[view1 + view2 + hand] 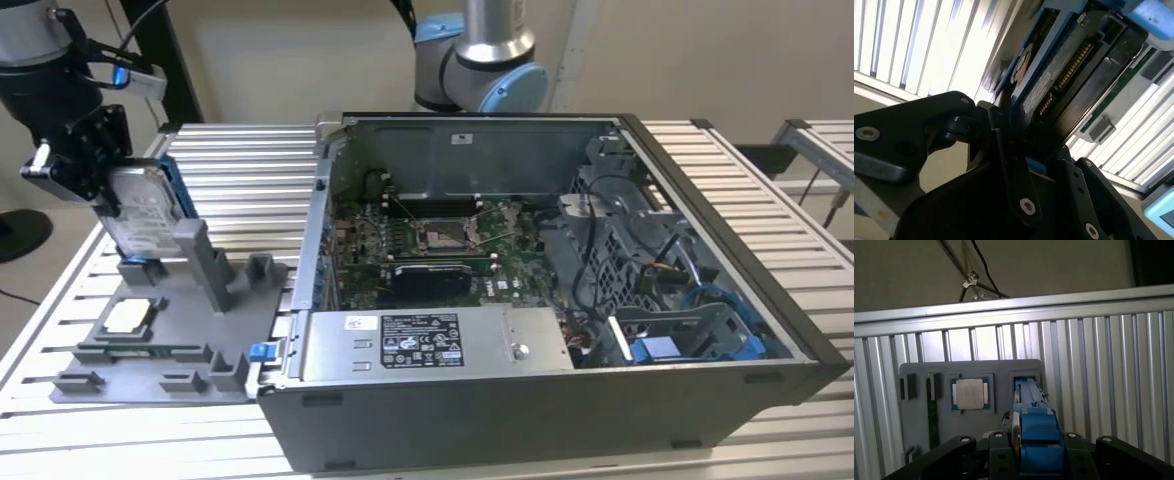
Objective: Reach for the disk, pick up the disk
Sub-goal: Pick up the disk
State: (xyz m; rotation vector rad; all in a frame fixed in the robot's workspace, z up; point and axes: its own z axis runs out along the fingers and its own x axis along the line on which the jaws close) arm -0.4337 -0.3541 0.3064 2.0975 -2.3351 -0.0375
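The black gripper pinches the flat, blue-framed metal disk, upright, lower edge at the grey plastic holder.

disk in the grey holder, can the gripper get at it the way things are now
Yes, it seems so: the gripper is on the disk, fingers looking closed on its upper end. The disk stands upright in the grey holder, with nothing else crowding its top.

Black screw-studded end effector, silver-blue arm
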